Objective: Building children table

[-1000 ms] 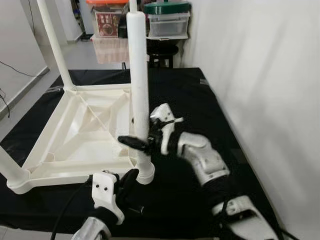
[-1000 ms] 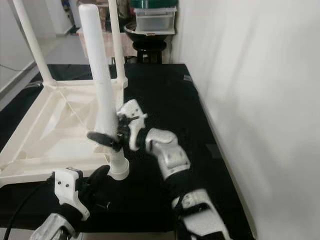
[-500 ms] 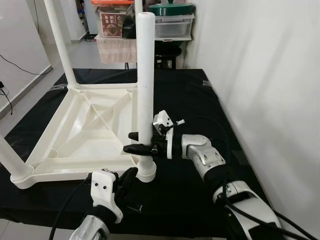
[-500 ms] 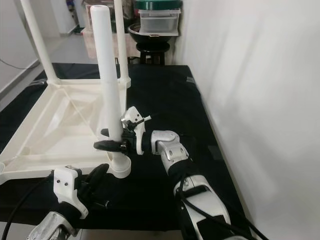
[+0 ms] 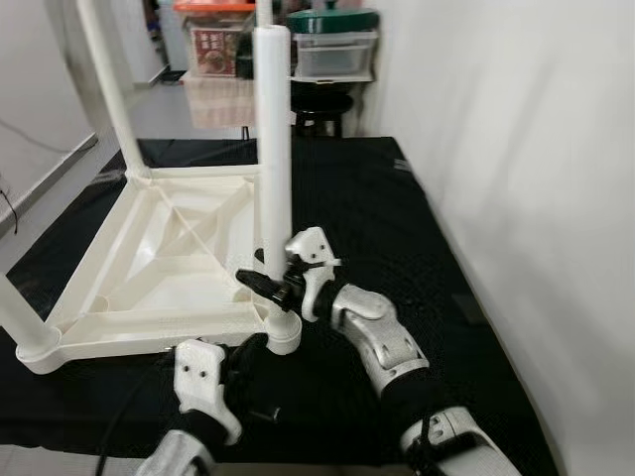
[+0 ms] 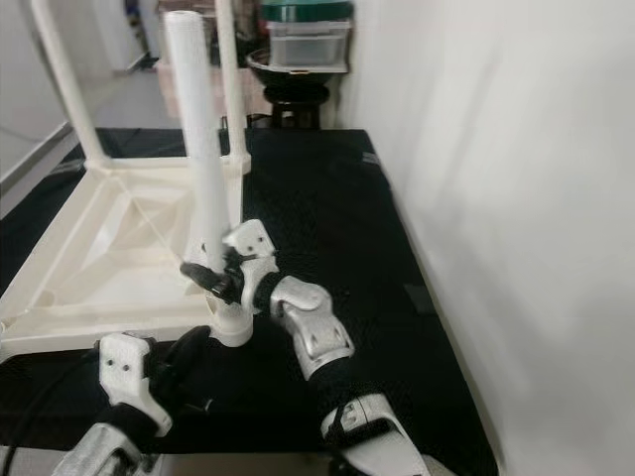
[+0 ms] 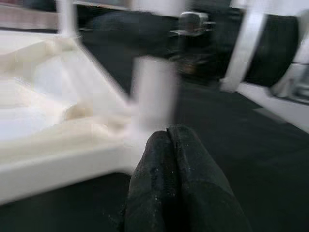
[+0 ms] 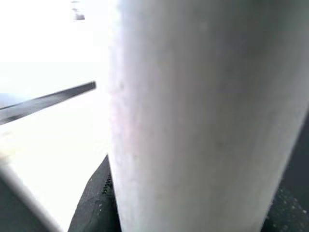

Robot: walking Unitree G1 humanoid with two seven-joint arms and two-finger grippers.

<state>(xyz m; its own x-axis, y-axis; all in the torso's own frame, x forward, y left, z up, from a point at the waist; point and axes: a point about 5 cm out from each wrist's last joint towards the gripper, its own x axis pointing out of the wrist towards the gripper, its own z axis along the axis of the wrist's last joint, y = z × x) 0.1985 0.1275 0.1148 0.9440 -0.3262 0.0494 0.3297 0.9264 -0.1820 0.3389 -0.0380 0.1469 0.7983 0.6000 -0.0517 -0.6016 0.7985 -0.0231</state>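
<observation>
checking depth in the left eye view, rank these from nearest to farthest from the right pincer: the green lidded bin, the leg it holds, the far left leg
1. Leg, gripped in the right pincer, near corner.
2. Far left leg, at the tabletop's back-left corner.
3. Green lidded bin, beyond the black table, at the back.

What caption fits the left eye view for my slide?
Right gripper clamps a white table leg standing in the corner socket of the upturned tabletop; left gripper waits below.
</observation>
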